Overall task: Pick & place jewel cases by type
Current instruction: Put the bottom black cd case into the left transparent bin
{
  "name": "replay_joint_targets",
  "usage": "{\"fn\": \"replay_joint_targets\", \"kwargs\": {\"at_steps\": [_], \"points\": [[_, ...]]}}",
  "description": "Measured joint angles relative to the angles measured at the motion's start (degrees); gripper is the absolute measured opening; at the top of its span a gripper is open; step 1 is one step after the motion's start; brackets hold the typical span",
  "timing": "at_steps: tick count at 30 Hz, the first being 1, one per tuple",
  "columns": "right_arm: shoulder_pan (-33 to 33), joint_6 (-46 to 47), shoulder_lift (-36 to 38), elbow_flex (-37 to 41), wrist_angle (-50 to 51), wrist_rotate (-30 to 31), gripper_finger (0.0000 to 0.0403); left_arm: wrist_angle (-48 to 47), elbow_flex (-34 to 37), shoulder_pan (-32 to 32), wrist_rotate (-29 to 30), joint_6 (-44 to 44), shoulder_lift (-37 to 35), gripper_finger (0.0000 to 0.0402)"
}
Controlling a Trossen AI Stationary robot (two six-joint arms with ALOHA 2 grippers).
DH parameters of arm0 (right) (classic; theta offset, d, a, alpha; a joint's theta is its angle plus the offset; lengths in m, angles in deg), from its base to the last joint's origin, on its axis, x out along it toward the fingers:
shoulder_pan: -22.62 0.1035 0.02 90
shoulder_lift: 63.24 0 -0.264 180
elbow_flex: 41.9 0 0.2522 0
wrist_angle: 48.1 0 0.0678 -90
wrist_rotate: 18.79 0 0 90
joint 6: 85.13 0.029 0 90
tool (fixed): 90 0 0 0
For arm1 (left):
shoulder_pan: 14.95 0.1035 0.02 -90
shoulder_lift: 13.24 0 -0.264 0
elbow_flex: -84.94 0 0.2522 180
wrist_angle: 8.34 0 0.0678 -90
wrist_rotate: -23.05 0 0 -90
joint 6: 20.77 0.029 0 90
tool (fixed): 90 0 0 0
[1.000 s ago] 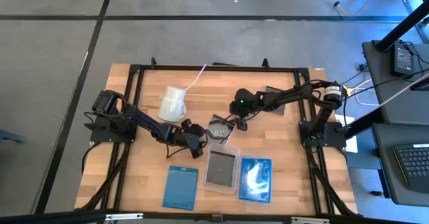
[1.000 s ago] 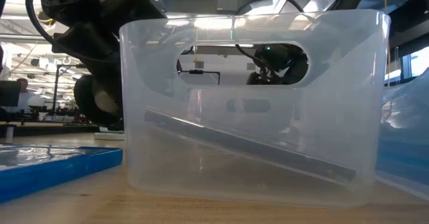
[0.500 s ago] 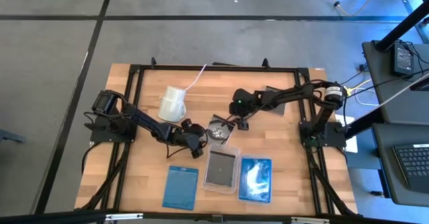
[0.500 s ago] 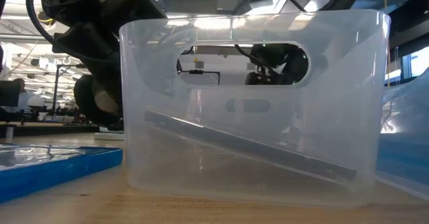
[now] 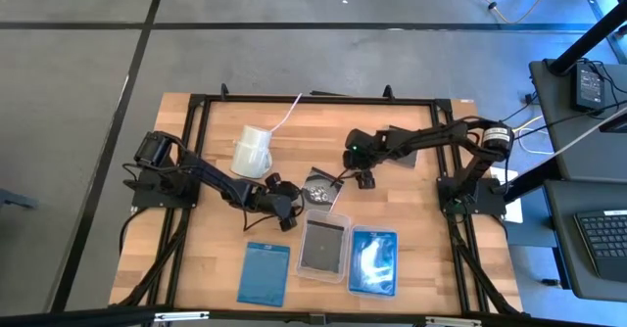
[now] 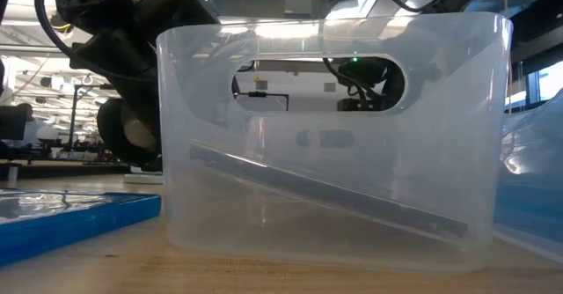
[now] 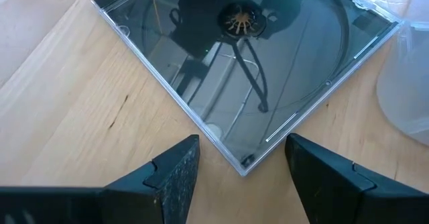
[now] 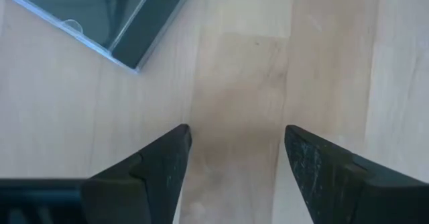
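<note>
Where grey floor rings pale wooden surface: both claws, left and right, spread apart, holding nothing.

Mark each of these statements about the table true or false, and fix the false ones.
1. The left gripper is open, with a corner of the clear case just ahead of its fingertips. True.
2. The right gripper is shut on a case. False: it is open over bare wood, holding nothing.
3. A dark case lies in the middle tray. True.
4. The white cup stands at the front edge beside the blue case. False: it lies toward the back of the table, by the left arm.
5. The blue case rests inside a tray. False: it lies flat on the table, left of the middle tray.
</note>
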Motion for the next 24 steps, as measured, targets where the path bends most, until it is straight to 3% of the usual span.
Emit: {"fn": "replay_joint_targets", "kwargs": {"at_steps": [4, 11, 24], "points": [[0.4, 3.4, -0.2, 0.2, -2.3, -1.6, 0.0251, 0.0, 0.0, 0.7, -0.4, 0.6, 0.0, 0.0219], [1.3, 4.1, -0.4, 0.3, -3.6, -10.9, 0.0251, -0.1, 0.0, 1.0, -0.5, 0.8, 0.0, 0.0219], [5.2, 2.0, -3.1, 0.1, -6.7, -5.9, 0.0251, 2.6, 0.1, 1.1, 0.3, 1.5, 0.1, 0.0219]]}}
